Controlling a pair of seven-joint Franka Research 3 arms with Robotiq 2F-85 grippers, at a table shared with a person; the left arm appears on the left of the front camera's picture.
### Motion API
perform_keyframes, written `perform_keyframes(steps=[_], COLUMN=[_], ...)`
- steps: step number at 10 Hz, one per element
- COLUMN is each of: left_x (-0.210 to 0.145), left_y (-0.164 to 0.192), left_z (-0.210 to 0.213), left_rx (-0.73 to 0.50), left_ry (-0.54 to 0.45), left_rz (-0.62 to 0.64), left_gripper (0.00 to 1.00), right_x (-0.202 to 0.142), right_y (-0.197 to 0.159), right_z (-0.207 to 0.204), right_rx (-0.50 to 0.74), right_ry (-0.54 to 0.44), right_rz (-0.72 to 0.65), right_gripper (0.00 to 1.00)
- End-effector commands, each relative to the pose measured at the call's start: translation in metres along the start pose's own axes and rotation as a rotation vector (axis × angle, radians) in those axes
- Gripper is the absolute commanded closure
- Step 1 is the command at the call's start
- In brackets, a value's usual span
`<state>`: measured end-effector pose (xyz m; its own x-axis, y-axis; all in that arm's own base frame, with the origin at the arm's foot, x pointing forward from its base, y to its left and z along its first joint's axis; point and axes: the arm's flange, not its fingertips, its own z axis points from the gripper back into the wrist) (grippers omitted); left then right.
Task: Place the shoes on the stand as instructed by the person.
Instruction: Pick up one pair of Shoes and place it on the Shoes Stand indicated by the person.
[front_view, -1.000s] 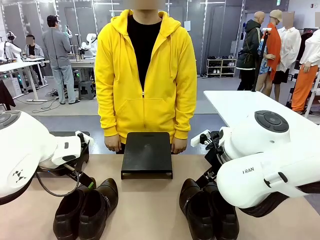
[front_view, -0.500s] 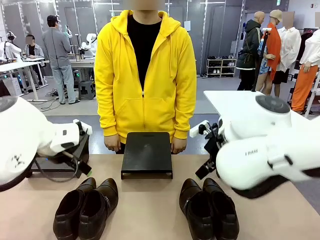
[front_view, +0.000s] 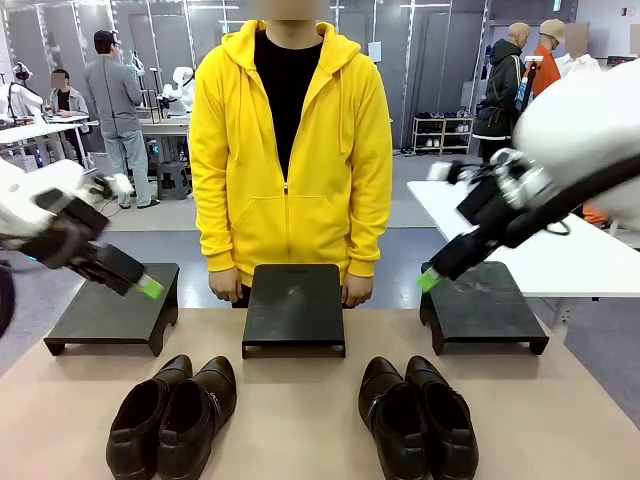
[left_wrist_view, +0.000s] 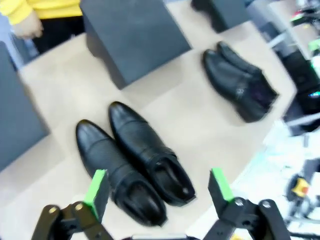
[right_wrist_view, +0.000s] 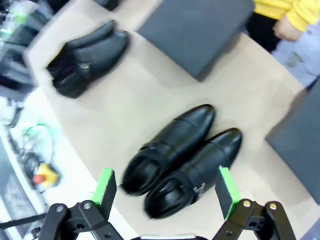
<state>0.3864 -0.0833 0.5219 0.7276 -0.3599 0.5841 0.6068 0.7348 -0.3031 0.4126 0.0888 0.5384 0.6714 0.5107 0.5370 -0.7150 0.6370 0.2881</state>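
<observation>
Shoes (front_view: 195, 420): glossy leather, likely stiff and slick; I would grip the collar, six o'clock end. My left pincer (front_view: 150, 288), right pincer (front_view: 431, 281): agape, empty.

Front cam faces person (front_view: 290, 170) across table (front_view: 300, 400). Wrist cams high, tilted down; all share brown shoes (front_view: 170, 415), buckle shoes (front_view: 415, 420).

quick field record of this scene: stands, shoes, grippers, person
stands: three in a row: left stand, middle stand, right stand
shoes: brown pair and buckle pair, both on the table, not yet on a stand
left gripper: open, empty, in the air
right gripper: open, empty, in the air
person: behind the middle stand
</observation>
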Motion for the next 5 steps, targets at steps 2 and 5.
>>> perform_keyframes(steps=[2,5], left_x=[-0.038,-0.117], left_y=[0.055,0.098], left_z=[0.074,0.139], left_rx=[-0.233,-0.383], left_ry=[-0.030,-0.206], left_rz=[0.194,0.348], left_gripper=[0.00,0.00], right_x=[-0.046,-0.123], right_y=[-0.063,-0.107], right_z=[0.069,0.130], right_rx=[0.289,0.426], right_ry=[-0.097,-0.278], right_rz=[-0.174,-0.287], right_gripper=[0.00,0.00])
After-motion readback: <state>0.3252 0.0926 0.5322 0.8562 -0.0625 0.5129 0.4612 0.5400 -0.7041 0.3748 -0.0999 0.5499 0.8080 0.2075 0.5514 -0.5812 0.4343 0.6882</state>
